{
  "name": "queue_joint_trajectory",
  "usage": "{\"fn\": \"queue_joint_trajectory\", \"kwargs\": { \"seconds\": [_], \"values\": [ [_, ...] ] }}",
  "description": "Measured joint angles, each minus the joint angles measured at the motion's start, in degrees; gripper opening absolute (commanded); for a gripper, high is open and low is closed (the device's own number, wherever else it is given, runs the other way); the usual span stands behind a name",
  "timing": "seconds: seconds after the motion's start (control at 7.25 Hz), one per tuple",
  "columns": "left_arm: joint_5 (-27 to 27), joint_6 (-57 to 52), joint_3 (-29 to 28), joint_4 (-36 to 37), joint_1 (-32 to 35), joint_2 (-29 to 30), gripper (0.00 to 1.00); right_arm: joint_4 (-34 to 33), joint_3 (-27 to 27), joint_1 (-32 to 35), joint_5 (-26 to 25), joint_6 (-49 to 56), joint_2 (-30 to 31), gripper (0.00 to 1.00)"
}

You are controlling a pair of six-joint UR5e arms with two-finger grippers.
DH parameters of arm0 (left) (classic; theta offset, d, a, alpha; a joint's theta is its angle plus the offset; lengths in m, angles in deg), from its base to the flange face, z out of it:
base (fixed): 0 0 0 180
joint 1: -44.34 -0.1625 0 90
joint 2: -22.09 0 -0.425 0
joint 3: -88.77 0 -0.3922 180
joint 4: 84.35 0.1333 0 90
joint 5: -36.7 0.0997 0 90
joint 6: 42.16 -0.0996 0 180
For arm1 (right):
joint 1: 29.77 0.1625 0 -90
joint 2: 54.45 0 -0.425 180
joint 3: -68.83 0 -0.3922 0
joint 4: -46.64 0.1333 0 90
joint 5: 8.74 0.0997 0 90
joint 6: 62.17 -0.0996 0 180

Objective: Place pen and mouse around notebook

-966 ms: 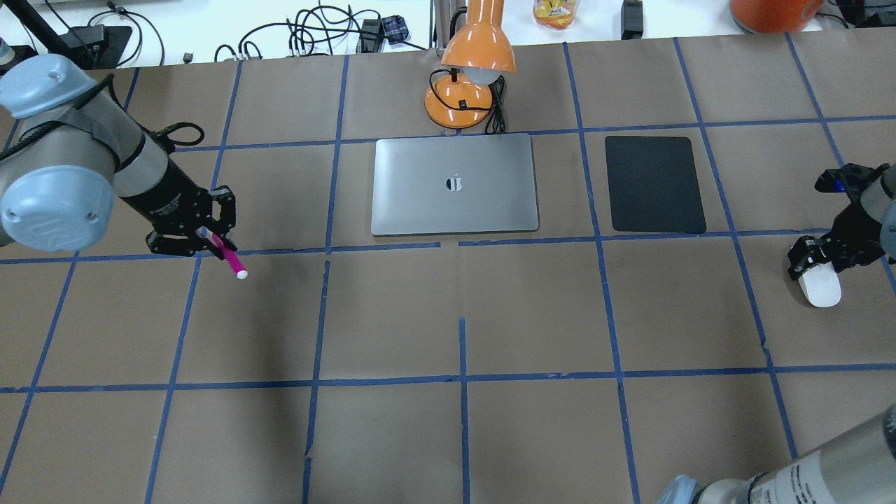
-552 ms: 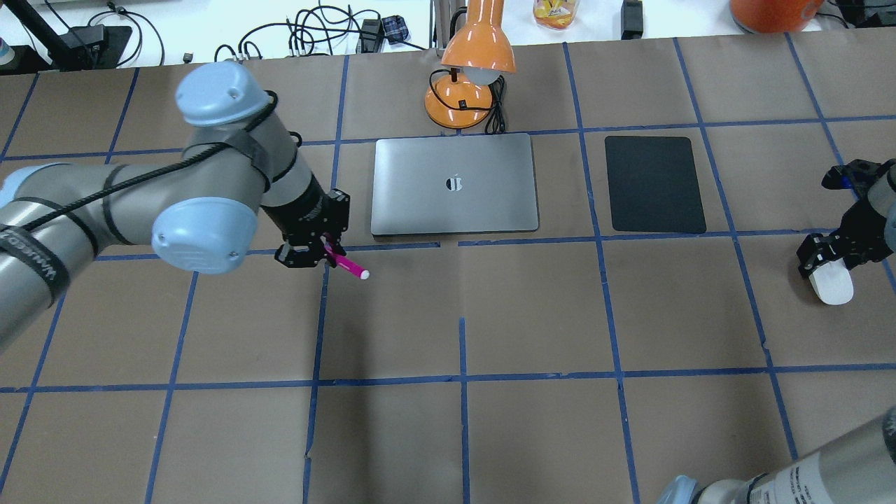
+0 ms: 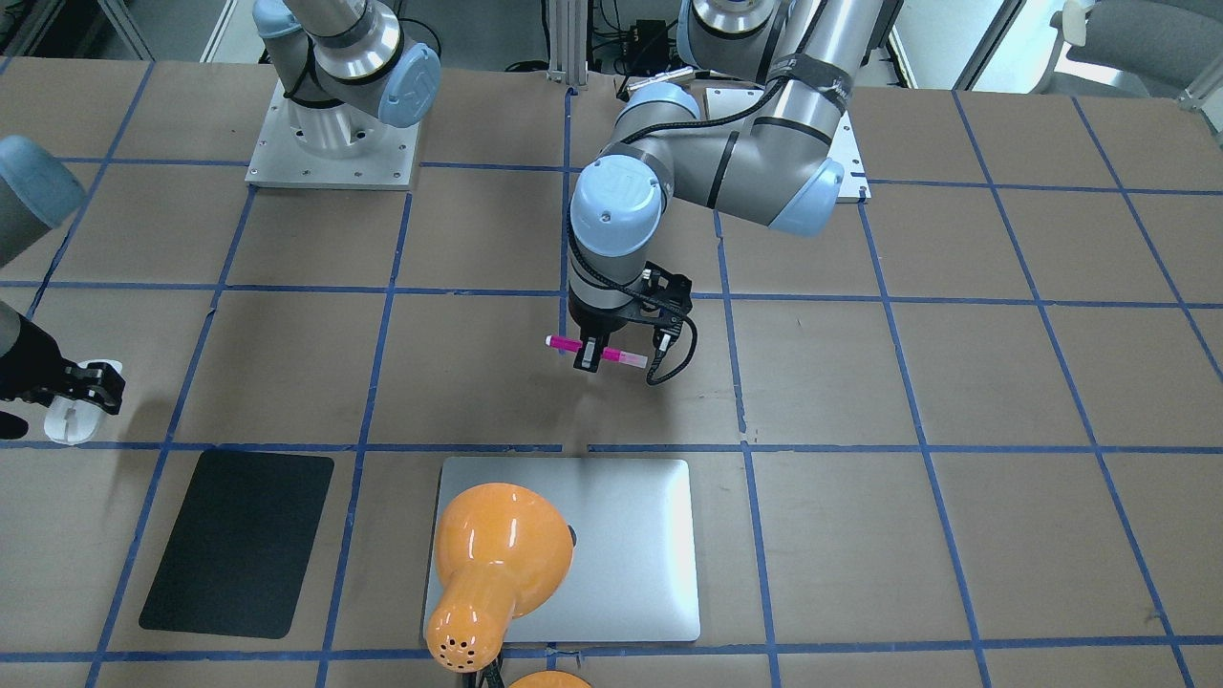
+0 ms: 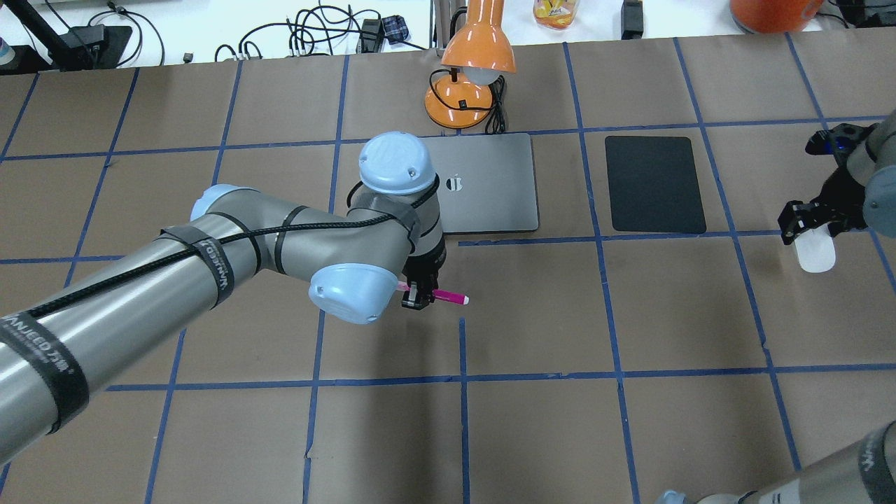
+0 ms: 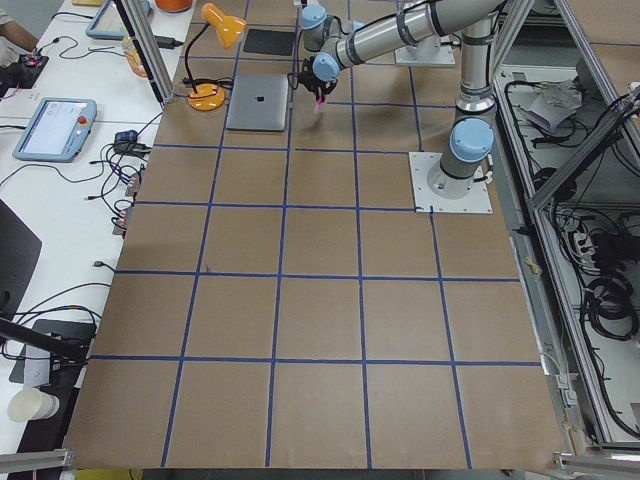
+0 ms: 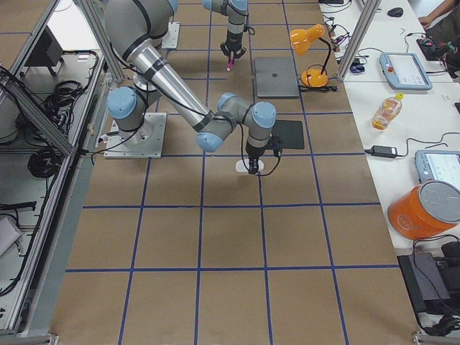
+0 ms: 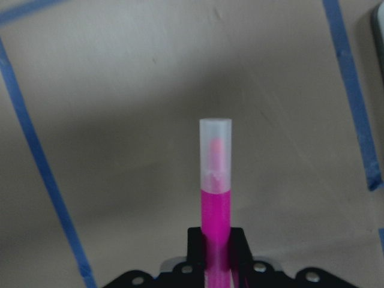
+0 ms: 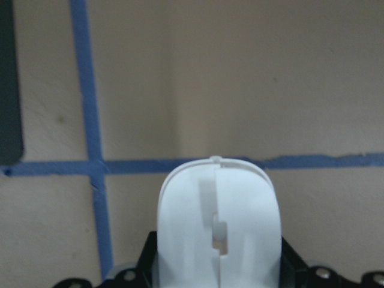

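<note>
We see a robotics lab, table (image 4: 686, 308) papered brown and gridded in blue tape (image 4: 532, 376), two arms (image 3: 726, 162) bolted to steel plates (image 3: 382, 172), aluminium posts (image 5: 141, 50) around it, loose cables (image 5: 605, 300) at the sides, what may be teach pendants (image 5: 52, 128) on a white bench (image 5: 60, 200).

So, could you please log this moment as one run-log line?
left end effector: shut on pen, robot-side of notebook | right end effector: shut on mouse, right of black pad | neither released
</note>
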Motion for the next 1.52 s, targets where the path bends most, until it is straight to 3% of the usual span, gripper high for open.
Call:
{"fn": "queue_joint_trajectory", "kwargs": {
  "seconds": [0.28, 0.41, 0.55, 0.83, 0.97, 1.24, 1.38, 1.52],
  "values": [
    [-0.4, 4.1, -0.1, 2.4, 1.8, 2.7, 0.0, 0.1, -4.0, 6.9, 0.6, -8.8, -1.3, 0.49],
    [-1.3, 5.4, -0.2, 2.7, 2.4, 3.6, 0.67, 0.1, -6.3, 9.8, 1.7, -13.0, -2.9, 0.49],
    [-2.5, 6.5, -0.3, 2.8, 2.8, 4.2, 1.0, 0.0, -8.9, 12.5, 2.9, -17.1, -5.0, 0.48],
    [-2.8, 4.5, -1.9, 1.6, 3.0, 4.0, 1.0, 0.0, -13.9, 16.2, 3.8, -23.2, -9.7, 0.49],
    [-2.2, -1.6, -3.6, -0.8, 2.9, 2.8, 1.0, 0.0, -15.6, 17.6, 3.9, -25.4, -11.5, 0.5],
    [0.7, -28.5, -11.1, -15.4, 1.9, -1.4, 1.0, -0.3, -16.9, 19.3, 3.9, -27.2, -14.0, 0.53],
    [1.3, -43.5, -15.8, -23.8, 0.1, -3.6, 1.0, -0.6, -17.1, 19.5, 3.9, -27.2, -14.7, 0.58],
    [1.3, -56.7, -19.2, -28.7, -2.3, -5.8, 1.0, -0.9, -17.2, 19.5, 3.8, -27.0, -15.1, 0.8]
  ]
}}
